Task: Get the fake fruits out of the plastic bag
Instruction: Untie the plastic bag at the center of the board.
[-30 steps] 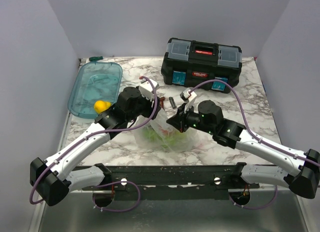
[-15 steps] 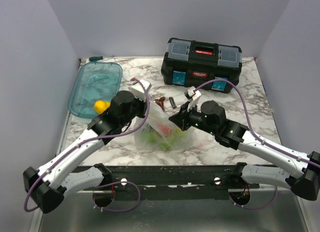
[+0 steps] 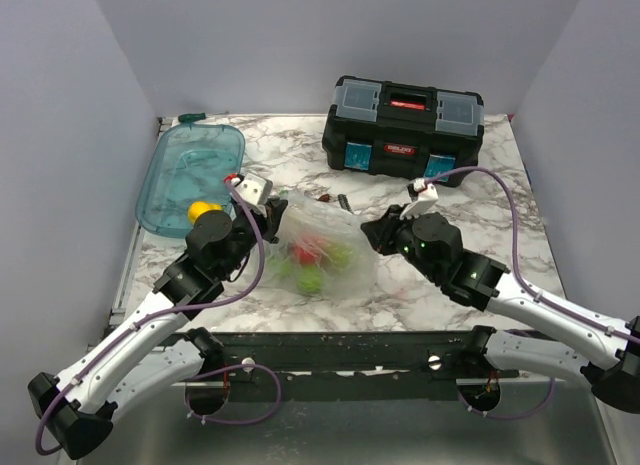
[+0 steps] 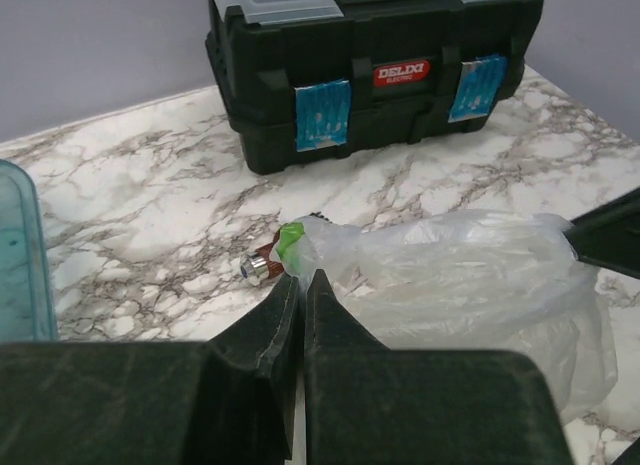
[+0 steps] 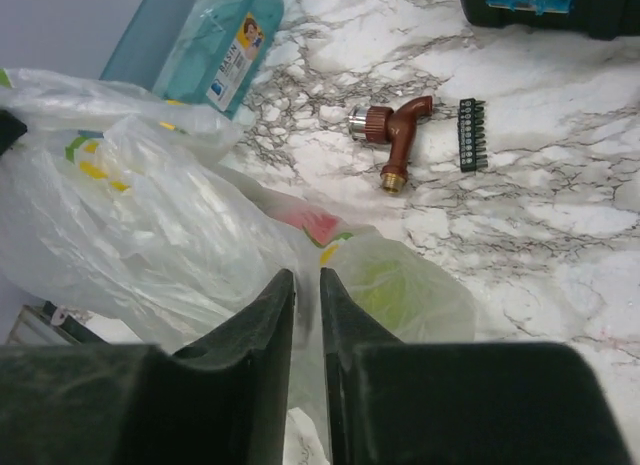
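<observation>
Film of the plastic bag [image 3: 330,233] is stretched between the two pincers at the middle of the marble table [image 3: 500,225]. The bag's 9 o'clock end is pinched by the left pincer [image 3: 271,217], whose jaws are pressed together on a gathered corner of the film. In the left wrist view that corner is seen right at the fingertips. The bag's 3 o'clock end is met by the right pincer [image 3: 371,231]. In the right wrist view its jaws are seen a narrow slit apart, with the film caught between them.

Three of the fake fruits [image 3: 305,248] are seen inside the bag, all blurred by the crinkled film. A red one is near the middle, a green fruit [image 3: 311,279] is at 6 o'clock of it, and a lime fruit [image 3: 341,256] is at 3 o'clock of it. A yellow fruit [image 3: 203,211] is found outside the bag, in the near end of a teal tub [image 3: 200,160] that lies at 10 o'clock of the bag.

A black toolbox [image 3: 405,130] is set at 1 o'clock of the bag, well apart from it. Between bag and toolbox, a brown pipe fitting [image 5: 395,135] and a black strip of bits [image 5: 470,135] are laid side by side on the table. Both are near the bag's 12 o'clock edge but apart from it.
</observation>
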Motion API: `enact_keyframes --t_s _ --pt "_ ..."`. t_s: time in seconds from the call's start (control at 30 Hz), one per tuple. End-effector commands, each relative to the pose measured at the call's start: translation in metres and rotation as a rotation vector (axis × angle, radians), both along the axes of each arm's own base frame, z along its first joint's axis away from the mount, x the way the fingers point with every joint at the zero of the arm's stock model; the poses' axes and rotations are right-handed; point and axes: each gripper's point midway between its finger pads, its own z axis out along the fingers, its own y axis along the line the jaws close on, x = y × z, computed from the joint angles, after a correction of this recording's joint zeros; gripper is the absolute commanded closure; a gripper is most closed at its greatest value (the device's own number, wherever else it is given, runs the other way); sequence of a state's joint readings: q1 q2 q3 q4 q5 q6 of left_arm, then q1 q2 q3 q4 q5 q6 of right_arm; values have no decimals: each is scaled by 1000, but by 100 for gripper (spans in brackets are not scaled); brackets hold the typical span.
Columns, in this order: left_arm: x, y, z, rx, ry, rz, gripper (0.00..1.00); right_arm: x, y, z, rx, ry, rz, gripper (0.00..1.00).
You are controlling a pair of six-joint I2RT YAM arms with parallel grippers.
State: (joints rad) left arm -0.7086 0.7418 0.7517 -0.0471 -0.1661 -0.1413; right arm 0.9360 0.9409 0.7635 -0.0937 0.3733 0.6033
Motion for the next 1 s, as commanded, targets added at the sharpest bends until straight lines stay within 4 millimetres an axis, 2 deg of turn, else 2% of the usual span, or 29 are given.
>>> enact_keyframes --t_s 0.0,0.1,0.27,0.43,0.53,0.67,0.73,0.8,0.83,0.9,0.97 --pt "-16 -22 17 -17 -33 -158 100 8 -2 14 -111 -44 10 75" --pt "-26 -33 15 -6 -40 -249 100 8 4 21 -202 -42 64 62" --pt "-35 -45 13 10 -22 -337 100 -1 31 29 -316 -57 273 35" --pt "-38 -48 11 20 -26 -364 100 -5 47 32 -386 -63 395 19" --pt "-40 -49 11 24 -30 -372 100 -2 55 20 -445 -30 438 19" --pt "-38 -48 10 27 -42 -364 100 -7 64 -1 -493 44 507 22" --pt "-38 -48 10 29 -36 -362 100 -7 67 -5 -495 54 517 30" --pt "-38 -47 11 26 -35 -359 100 3 63 -6 -501 49 447 42" --pt "-37 -46 11 25 -35 -350 100 8 58 -3 -498 43 398 51" --pt "-34 -42 11 23 -37 -319 100 20 46 6 -482 17 280 70" --pt "-30 -37 12 20 -37 -284 100 30 30 19 -432 -28 151 82"
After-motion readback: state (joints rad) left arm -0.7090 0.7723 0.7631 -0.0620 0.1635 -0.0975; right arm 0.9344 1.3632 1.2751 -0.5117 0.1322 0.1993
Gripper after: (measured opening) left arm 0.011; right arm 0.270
